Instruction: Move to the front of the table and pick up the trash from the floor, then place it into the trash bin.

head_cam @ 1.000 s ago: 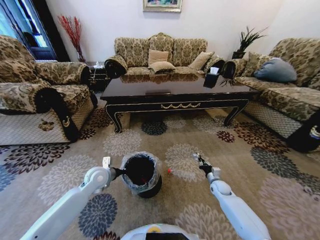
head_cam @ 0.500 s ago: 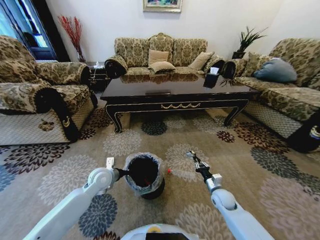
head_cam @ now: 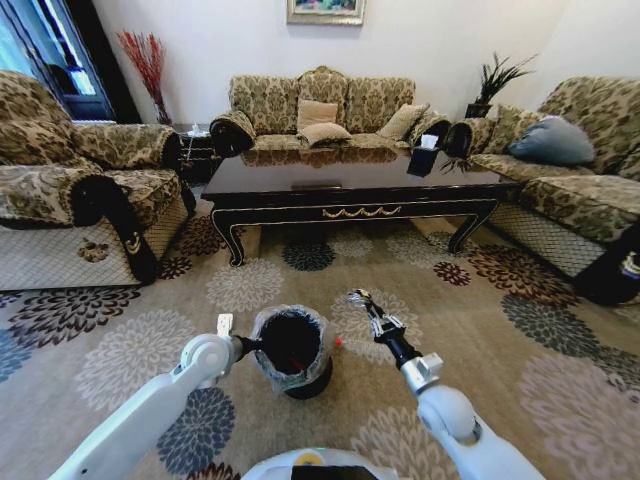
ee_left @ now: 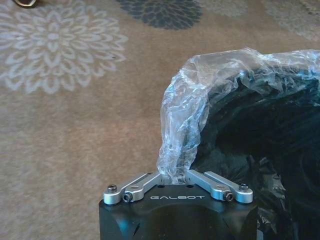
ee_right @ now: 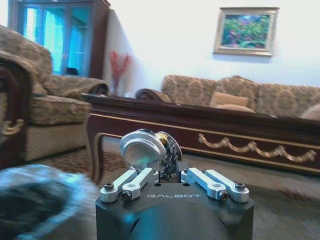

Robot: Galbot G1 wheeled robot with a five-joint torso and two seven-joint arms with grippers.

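While the left gripper [ee_left: 176,176] pinches the trash bin's [head_cam: 291,350] liner rim, the right gripper [ee_right: 159,159] hovers beside it. Its fingers grasp a silvery round piece [ee_right: 142,148] (trash).

Bright even daylight from the far-left window [head_cam: 40,45]; glossy coffee table [head_cam: 350,180] mirrors the sofa; head view bends at edges; bin liner [ee_right: 35,200] blurred near.

The left gripper [ee_left: 175,176] is clamped on the clear liner [ee_left: 186,120] folded over the black bin [ee_left: 265,150] — bin at three o'clock. Beige flowered carpet [ee_left: 75,125] spreads from nine to twelve o'clock.
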